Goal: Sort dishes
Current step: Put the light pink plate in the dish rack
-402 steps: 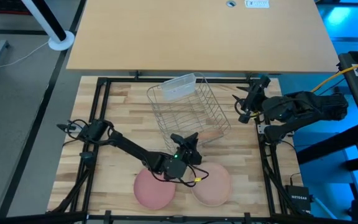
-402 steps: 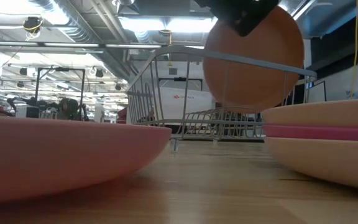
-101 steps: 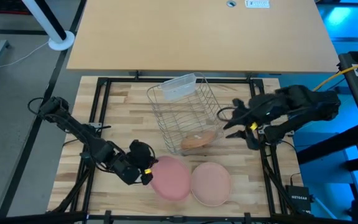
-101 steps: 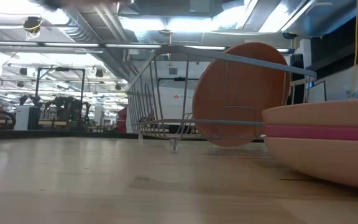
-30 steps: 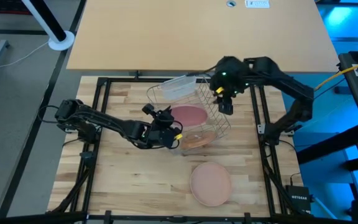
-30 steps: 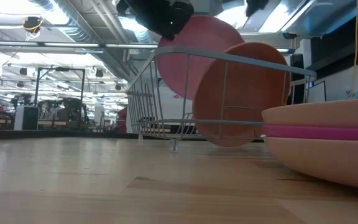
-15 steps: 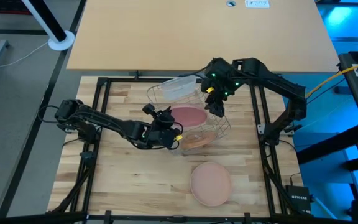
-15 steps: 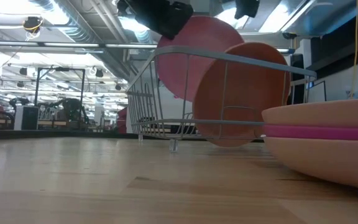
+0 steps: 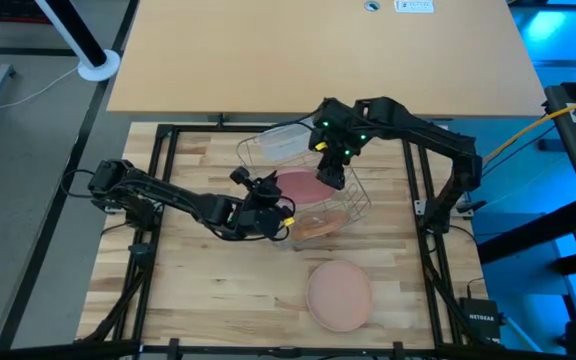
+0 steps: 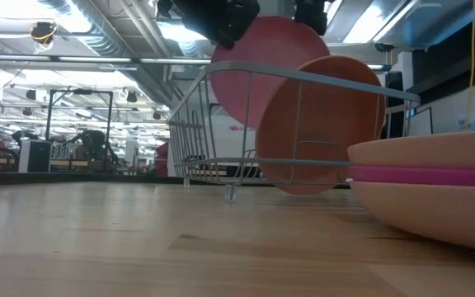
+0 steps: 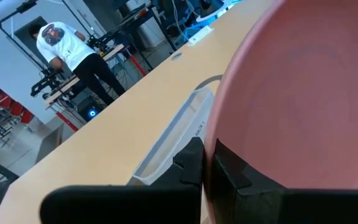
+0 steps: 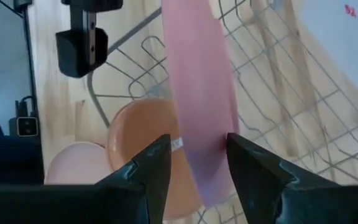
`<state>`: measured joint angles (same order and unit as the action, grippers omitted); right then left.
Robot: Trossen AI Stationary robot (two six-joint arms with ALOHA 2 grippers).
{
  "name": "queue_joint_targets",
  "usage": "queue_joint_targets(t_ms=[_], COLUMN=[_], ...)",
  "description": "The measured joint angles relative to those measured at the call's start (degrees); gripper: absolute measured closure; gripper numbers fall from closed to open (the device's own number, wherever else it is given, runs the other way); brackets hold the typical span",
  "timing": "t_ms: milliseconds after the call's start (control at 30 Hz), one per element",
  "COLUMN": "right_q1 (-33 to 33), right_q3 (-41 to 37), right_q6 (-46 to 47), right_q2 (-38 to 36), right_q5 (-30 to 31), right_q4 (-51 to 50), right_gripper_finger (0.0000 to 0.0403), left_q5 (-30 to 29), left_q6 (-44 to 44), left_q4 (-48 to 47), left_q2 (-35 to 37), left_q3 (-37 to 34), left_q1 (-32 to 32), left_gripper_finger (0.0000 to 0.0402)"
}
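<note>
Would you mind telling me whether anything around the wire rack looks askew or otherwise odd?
Nothing is spilled or damaged. The pink plate hangs tilted over the wire rack, gripped at its rim by the left gripper, while the open right gripper straddles its opposite edge. The orange plate leans on edge inside the rack.

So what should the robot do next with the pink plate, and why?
Probably close the right hand on the pink plate. Its fingers already sit open on either side of the rim, while the left hand holds the plate over the wire rack.
</note>
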<state>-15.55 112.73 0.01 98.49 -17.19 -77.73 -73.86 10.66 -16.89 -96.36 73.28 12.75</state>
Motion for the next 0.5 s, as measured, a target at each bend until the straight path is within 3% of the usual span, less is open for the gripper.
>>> queue_joint_targets(t_ms=[167,400,500], right_q1=[0.24,0.24,0.24], right_q3=[0.0,0.0,0.0], right_q6=[-0.02,-0.28,-0.61], right_q2=[1.19,2.3,2.41], right_q5=[4.19,4.53,4.57], right_q4=[0.87,1.09,0.92], right_gripper_finger=[0.0242,0.0244,0.0264], left_q5=[-0.01,-0.19,-0.16], left_q6=[-0.09,-0.14,-0.15], left_q4=[0.27,1.38,1.39], left_q2=[0.0,0.0,0.02], left_q3=[0.0,0.0,0.0], left_q1=[0.0,0.21,0.6], left_gripper_finger=[0.0401,0.0401,0.0397])
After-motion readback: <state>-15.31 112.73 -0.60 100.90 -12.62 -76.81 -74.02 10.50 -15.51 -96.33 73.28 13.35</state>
